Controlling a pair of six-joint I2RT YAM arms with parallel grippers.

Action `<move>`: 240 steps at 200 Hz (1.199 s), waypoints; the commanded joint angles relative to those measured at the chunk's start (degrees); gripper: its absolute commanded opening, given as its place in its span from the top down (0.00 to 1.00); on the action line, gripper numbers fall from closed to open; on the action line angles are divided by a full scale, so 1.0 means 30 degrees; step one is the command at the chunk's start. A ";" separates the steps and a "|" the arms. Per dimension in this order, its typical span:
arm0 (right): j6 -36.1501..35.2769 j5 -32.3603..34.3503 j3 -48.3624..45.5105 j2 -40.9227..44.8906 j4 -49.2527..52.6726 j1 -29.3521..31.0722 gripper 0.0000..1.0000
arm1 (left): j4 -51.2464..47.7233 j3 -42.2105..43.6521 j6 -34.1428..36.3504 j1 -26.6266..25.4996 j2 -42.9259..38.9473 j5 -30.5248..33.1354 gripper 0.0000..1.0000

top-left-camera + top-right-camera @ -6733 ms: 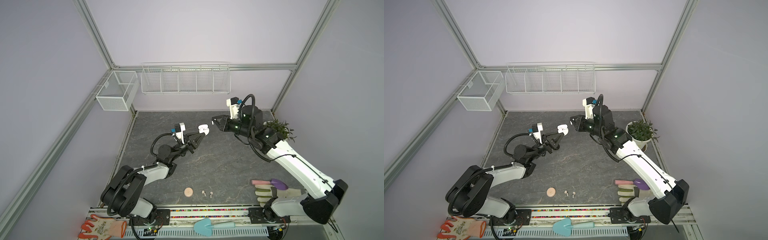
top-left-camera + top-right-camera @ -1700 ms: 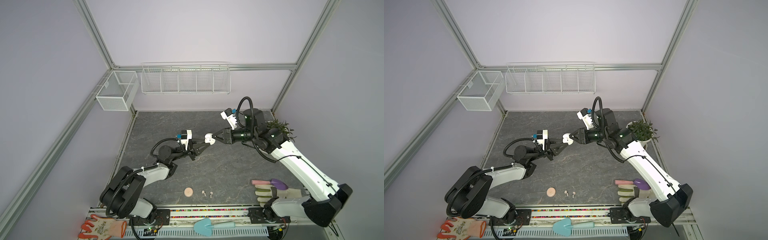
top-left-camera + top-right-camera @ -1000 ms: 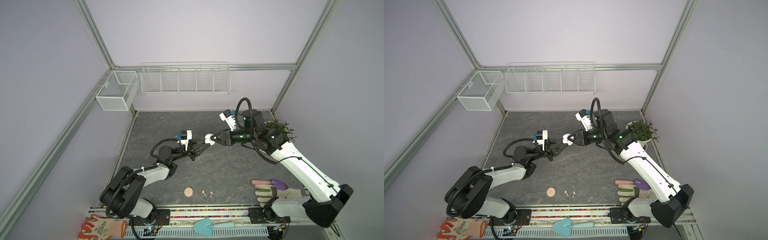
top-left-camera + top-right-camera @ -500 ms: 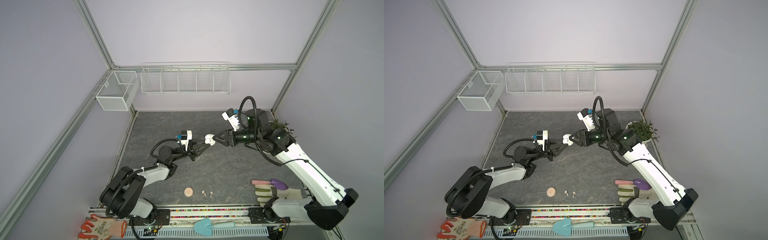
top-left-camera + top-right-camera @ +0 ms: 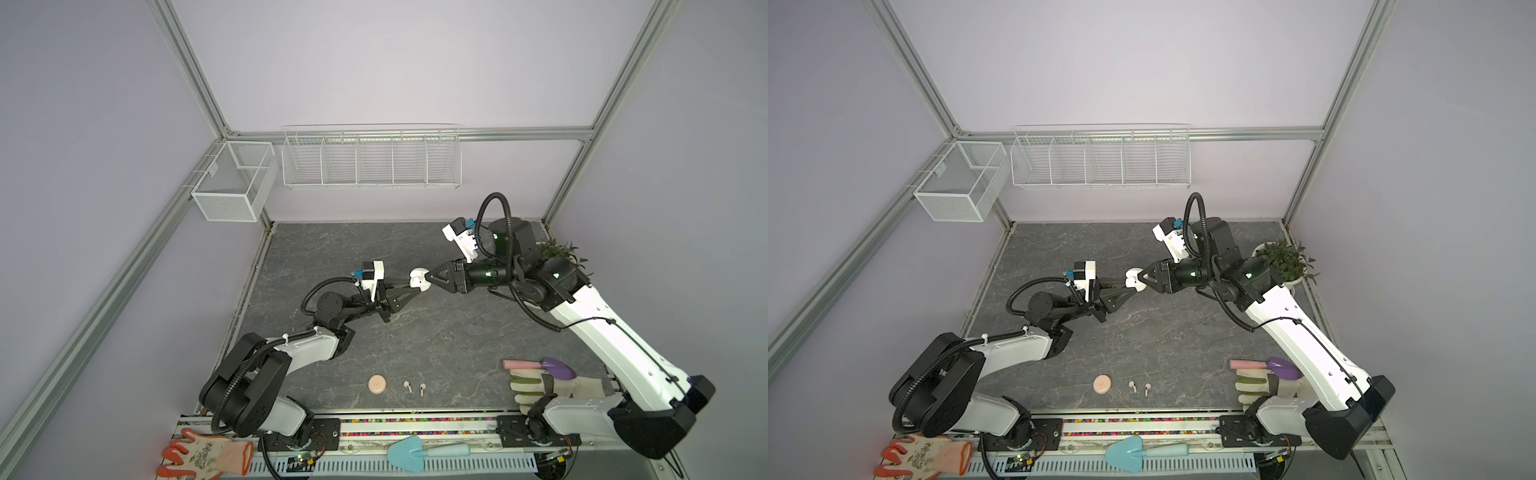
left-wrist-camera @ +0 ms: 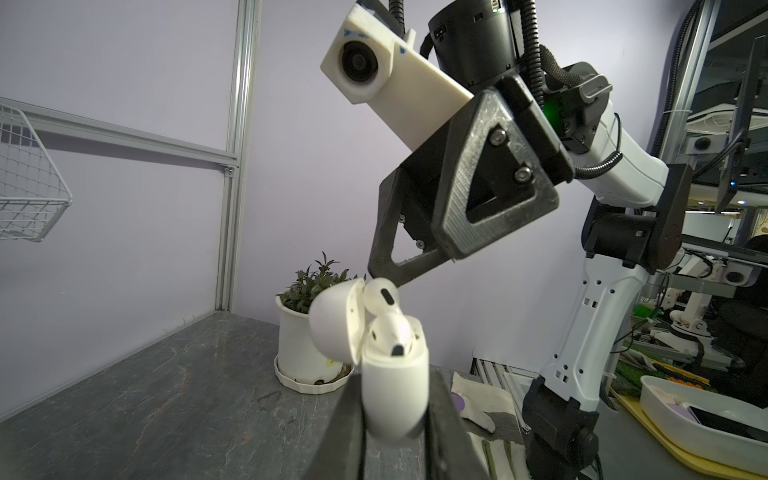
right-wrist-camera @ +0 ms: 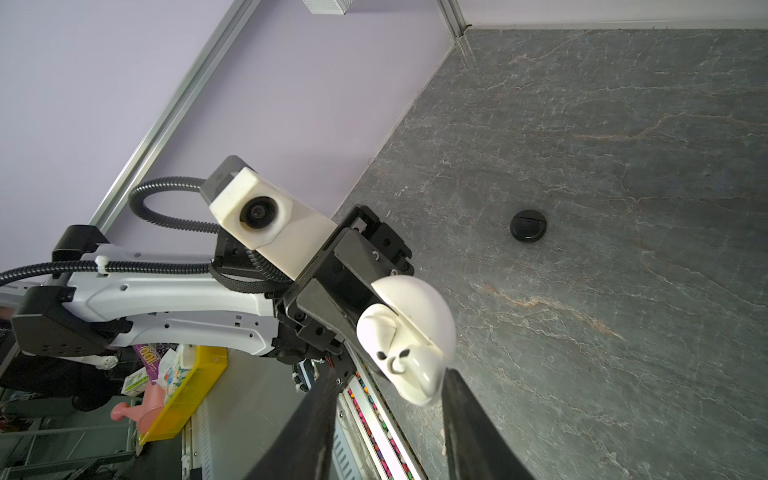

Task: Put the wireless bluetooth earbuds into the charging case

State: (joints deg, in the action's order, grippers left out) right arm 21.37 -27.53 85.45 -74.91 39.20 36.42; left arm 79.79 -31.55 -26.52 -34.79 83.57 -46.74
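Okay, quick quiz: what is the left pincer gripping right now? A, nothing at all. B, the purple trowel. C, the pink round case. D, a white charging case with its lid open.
D: in the left wrist view, the left pincer is shut on the white charging case. Its lid is swung open and the white earbuds show in its top.

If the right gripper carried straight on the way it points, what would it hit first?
The white charging case, lid open, clamped in the left gripper. The right gripper, jaws open, points at its mouth, where an earbud sticks out; probably the earbud first, though depth is unclear.
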 commanded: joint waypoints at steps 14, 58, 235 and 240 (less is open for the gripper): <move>-0.0251 -0.0630 0.0276 -0.0153 -0.0247 0.0124 0.58 | 0.0474 0.0087 -0.0212 -0.0036 -0.0113 -0.0064 1.00; -0.0207 -0.0936 0.0242 -0.0140 -0.0455 0.0150 0.61 | 0.0474 0.0085 -0.0241 -0.0036 -0.0091 -0.0064 1.00; -0.4560 -0.2447 0.0463 -0.1363 0.0621 -0.0990 0.37 | 0.0473 -0.0015 -0.0413 -0.0241 -0.0140 -0.1001 1.00; -0.4613 -0.2547 0.0562 -0.1514 0.0687 -0.0980 0.36 | 0.0474 -0.0001 -0.0417 -0.0241 -0.0169 -0.1031 1.00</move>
State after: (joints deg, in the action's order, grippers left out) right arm 11.70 -32.51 86.56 -76.90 40.88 34.02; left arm 79.77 -31.55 -27.35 -35.27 83.57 -48.42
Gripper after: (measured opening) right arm 0.629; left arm 0.195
